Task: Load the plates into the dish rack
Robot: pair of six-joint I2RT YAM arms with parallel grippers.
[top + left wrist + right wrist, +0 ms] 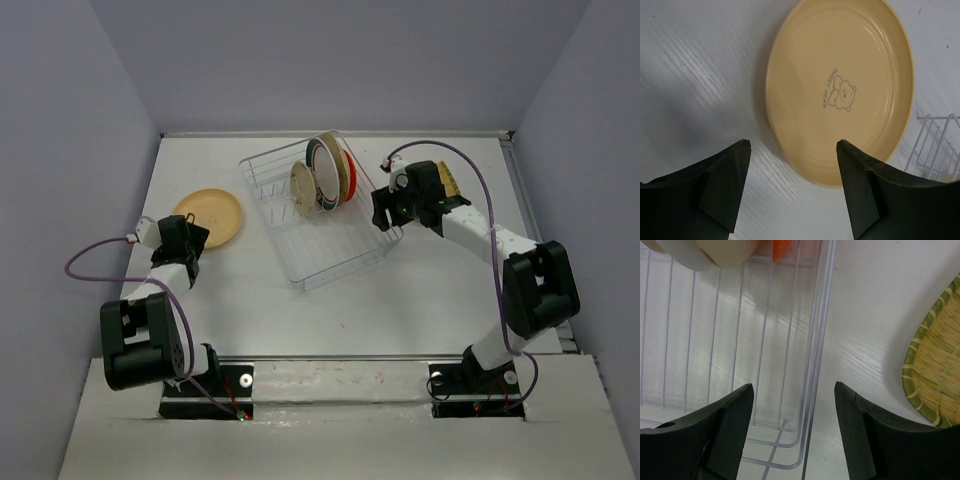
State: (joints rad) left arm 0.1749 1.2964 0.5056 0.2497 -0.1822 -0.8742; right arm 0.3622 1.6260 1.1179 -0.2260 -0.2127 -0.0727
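1. Several plates [325, 172] are stood upright in the dish rack [340, 262]; exact no. can't be told.
2. Two are left out. The tan plate [840, 90] is laid flat just ahead of the left gripper [792, 150], which is spread wide & empty. The ribbed yellow-green plate [937, 370] is seen right of the right gripper [794, 390], also spread wide, above the rack edge.
3. "SWEET PEAR" w/ a bear drawing is printed on the tan plate.

Left arm [168, 274] and right arm [470, 232] elbow-bent, left hand [791, 150] and right hand [792, 390] agape, empty
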